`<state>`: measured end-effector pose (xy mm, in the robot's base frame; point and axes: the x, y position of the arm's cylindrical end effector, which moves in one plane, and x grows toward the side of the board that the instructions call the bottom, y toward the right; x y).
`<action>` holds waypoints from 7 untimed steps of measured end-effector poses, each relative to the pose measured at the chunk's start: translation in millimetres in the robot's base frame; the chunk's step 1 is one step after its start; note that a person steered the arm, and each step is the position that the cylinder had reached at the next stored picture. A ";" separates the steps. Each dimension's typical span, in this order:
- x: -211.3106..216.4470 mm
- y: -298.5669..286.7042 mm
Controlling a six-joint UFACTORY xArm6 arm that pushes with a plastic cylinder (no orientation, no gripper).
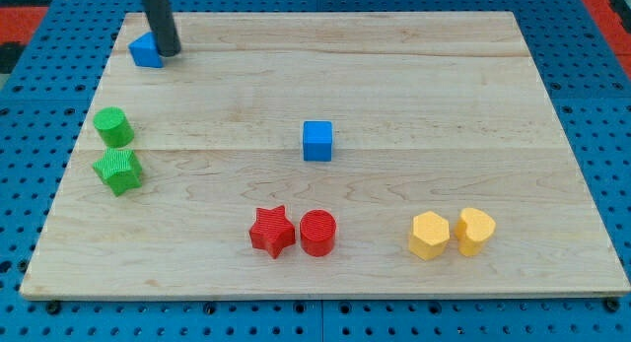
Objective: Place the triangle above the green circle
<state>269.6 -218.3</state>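
Touching my tip [169,52], blue triangle [145,51], above green circle [113,126]

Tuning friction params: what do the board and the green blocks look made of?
Board: pale wood, it seems, with visible grain and plank seams, matte. Green circle and green star: probably 3D-printed plastic, given fine ridged layer lines on top; matte. My tip touches neither.

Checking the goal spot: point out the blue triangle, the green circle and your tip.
blue triangle [144,52], camera view, left face.
green circle [112,124], camera view, top face.
my tip [169,52], camera view, rod's very end.
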 end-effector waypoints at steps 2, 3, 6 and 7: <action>-56.0 -42.6; -36.7 -61.0; 59.0 -49.6; 63.0 -48.7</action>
<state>332.6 -267.0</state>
